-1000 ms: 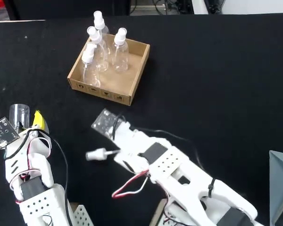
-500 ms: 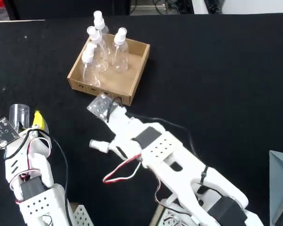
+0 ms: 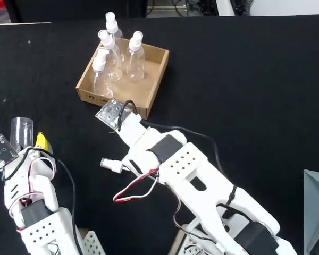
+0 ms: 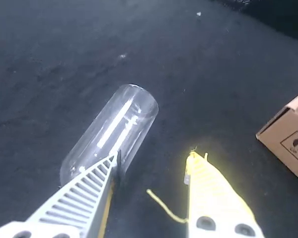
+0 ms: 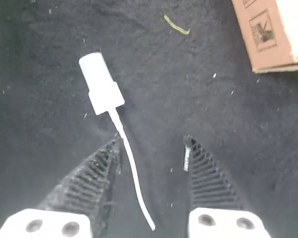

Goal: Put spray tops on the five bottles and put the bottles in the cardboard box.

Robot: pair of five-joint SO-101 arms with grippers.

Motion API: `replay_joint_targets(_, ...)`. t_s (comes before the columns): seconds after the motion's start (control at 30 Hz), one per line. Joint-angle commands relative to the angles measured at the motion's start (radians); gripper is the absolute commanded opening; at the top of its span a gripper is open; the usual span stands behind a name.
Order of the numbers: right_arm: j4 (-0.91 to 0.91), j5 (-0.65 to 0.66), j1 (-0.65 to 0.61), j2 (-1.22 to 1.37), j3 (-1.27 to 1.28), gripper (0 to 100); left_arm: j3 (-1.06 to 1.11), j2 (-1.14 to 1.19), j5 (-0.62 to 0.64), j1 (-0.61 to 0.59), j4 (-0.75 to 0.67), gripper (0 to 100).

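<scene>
The cardboard box [image 3: 149, 98] at the back left holds several clear bottles with white spray tops [image 3: 134, 56]. One uncapped clear bottle [image 3: 21, 130] lies on its side at the near left. My left gripper [image 4: 154, 158] is open beside it. Its white finger [image 4: 97, 178] sits in front of the bottle [image 4: 109, 131], and the yellow finger [image 4: 208, 188] stands apart. A loose white spray top [image 3: 110, 164] lies on the cloth. My right gripper [image 5: 151, 144] hangs open over it, and the tube of the spray top [image 5: 102, 84] runs back between the fingers.
The black cloth covers the table, with free room to the right of the box. A grey object [image 3: 316, 204] sits at the near right edge. A small yellow-green scrap [image 5: 176, 25] lies near the box corner [image 5: 273, 34]. A box corner [image 4: 288, 134] lies beyond the left gripper.
The right arm has swung left and toward the box, over the spray top, which shifted a little farther away. The left arm drew back slightly. The bottle stayed put.
</scene>
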Motion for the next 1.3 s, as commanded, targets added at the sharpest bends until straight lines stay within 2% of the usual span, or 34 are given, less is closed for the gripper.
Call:
replay_joint_targets(0.0,0.064,0.0,0.046,-0.004,-0.065,15.9,-0.101,-0.008,-0.048,-0.022,0.009,23)
replay_joint_targets(0.4,0.17,0.003,0.316,-0.004,-0.094,15.9,-0.329,-0.002,-0.178,-0.027,0.201,24)
replay_joint_targets(0.6,0.161,0.002,0.425,-0.062,-0.093,15.9,-0.461,0.17,-0.199,-0.027,0.247,24)
replay_joint_targets(0.8,0.058,-0.003,0.58,-0.163,0.008,15.9,-0.653,0.436,-0.215,-0.028,0.334,24)
replay_joint_targets(0.93,-0.061,-0.005,0.677,-0.219,0.131,15.9,-0.736,0.565,-0.227,-0.051,0.382,31)
replay_joint_targets(1.13,-0.215,-0.008,0.76,-0.28,0.263,15.9,-0.835,0.744,-0.307,-0.125,0.374,31)
replay_joint_targets(1.27,-0.272,-0.074,0.776,-0.295,0.311,15.9,-0.877,0.868,-0.354,-0.131,0.374,31)
